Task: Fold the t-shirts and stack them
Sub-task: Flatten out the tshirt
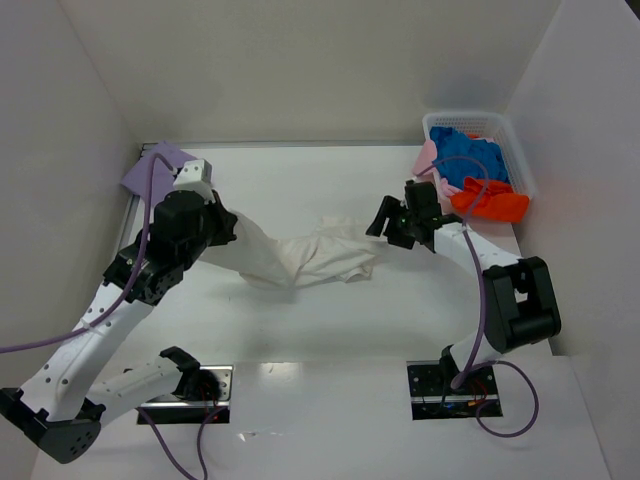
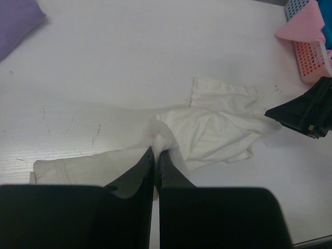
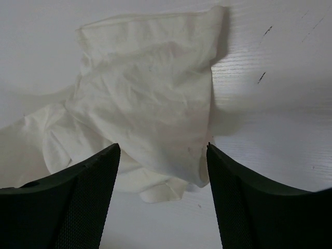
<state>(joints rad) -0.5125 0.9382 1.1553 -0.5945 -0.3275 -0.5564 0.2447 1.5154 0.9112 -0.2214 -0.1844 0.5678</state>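
pinching a raised fold of the off-white t-shirt (image 1: 310,258), the left end effector (image 2: 155,153) has its fingers pressed together on the cloth. the shirt lies crumpled mid-desk (image 1: 300,180). the right end effector (image 3: 163,148) hovers over the shirt's right part, jaws spread wide and holding nothing. a lavender t-shirt (image 1: 150,168) lies at the far left corner. the basket (image 1: 517,150) at far right holds a blue t-shirt (image 1: 475,155) and an orange-red t-shirt (image 1: 490,203), and a pale pink t-shirt (image 1: 428,158) drapes over its left wall.
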